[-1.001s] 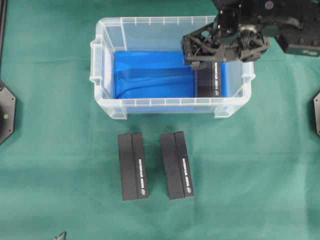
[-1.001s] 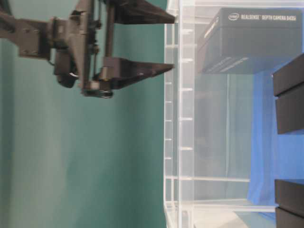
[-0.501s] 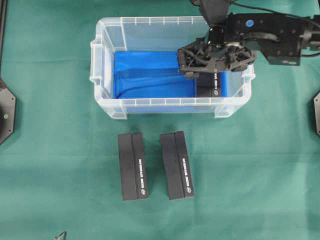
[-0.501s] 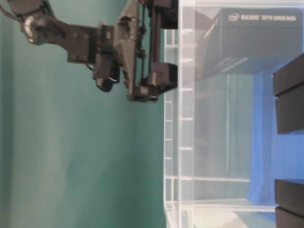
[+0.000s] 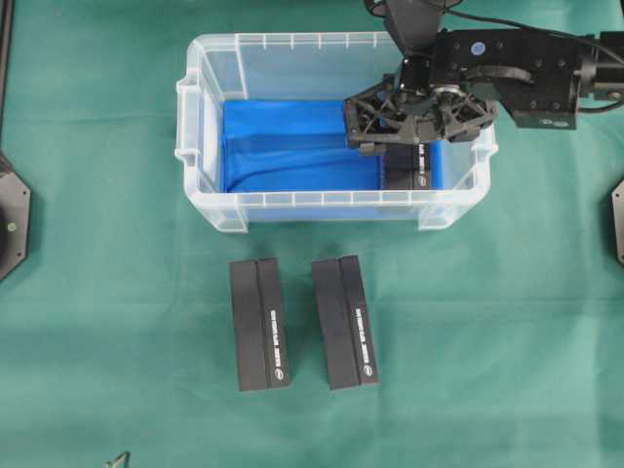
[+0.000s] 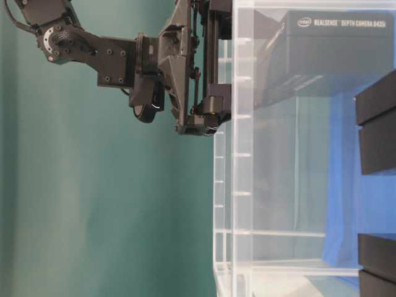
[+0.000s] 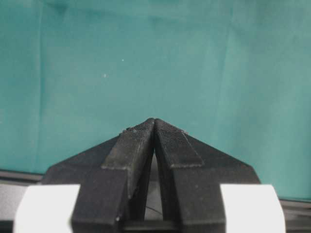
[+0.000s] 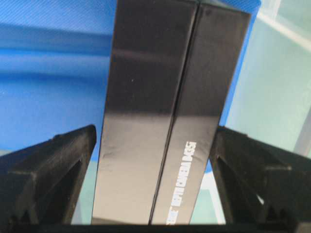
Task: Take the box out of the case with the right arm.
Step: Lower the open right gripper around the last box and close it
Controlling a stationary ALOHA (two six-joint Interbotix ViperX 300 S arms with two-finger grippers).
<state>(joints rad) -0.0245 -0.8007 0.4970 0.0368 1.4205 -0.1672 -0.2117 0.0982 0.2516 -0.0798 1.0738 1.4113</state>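
Overhead, the right pincer point(image 5: 409, 148) – spread wide, ungripping – hides most of the box point(image 5: 421, 174) inside the case point(image 5: 210, 205).

A green cloth-covered table point(image 5: 117, 292) carries everything; the case point(image 5: 210, 210), a clear tub with a blue lining, sits at twelve o'clock of centre; two black boxes, the left box point(image 5: 259, 324) and the right box point(image 5: 345, 322), lie side by side at six o'clock, apart from it.

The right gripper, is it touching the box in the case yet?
Apart. The right wrist view shows the box between the right gripper's open fingers, with blue lining visible on each side.
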